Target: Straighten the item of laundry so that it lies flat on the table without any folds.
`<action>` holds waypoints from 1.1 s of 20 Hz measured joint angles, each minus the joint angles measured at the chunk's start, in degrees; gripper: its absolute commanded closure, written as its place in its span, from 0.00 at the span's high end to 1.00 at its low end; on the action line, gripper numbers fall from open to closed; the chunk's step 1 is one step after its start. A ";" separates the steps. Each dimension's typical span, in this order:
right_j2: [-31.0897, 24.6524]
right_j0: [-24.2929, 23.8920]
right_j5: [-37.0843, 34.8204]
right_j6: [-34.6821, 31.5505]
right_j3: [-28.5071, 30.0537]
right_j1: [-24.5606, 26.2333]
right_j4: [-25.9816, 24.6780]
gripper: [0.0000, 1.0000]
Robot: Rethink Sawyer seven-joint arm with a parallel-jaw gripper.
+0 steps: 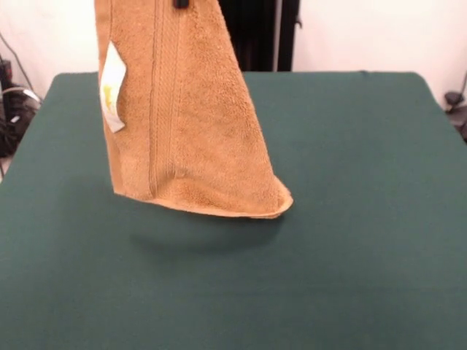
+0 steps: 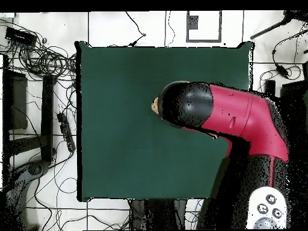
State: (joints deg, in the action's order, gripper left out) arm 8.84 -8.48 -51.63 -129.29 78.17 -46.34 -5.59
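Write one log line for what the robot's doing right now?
towel: hanging, lifted | label: showing | bottom edge: off table | end effector: holding top | arm: over table

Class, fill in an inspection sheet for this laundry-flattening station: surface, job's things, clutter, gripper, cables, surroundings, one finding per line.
Surface: the table, covered in dark green cloth, looks smooth where it shows.
Job's things: the towel hangs from above, not flat; its lower edge is above the table, with a shadow beneath. A woven band runs down it, and a white label sits at its left edge.
Clutter: nothing seen on the table.
Gripper: the gripper shows only as a dark tip at the towel's top; the overhead view hides it under the arm.
Cables: the cables are tangled on the floor beside the table.
Surroundings: white walls, tiled floor, dark stands.
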 measured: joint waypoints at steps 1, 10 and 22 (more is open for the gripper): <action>-0.01 0.31 0.76 0.00 0.64 0.00 -0.18 0.00; -0.04 3.84 0.68 0.00 1.97 0.00 -0.89 0.00; -3.12 -0.37 4.76 1.23 -0.01 0.92 -10.92 0.00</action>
State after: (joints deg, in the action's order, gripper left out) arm 5.71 -8.84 -46.86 -128.06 78.16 -45.42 -16.51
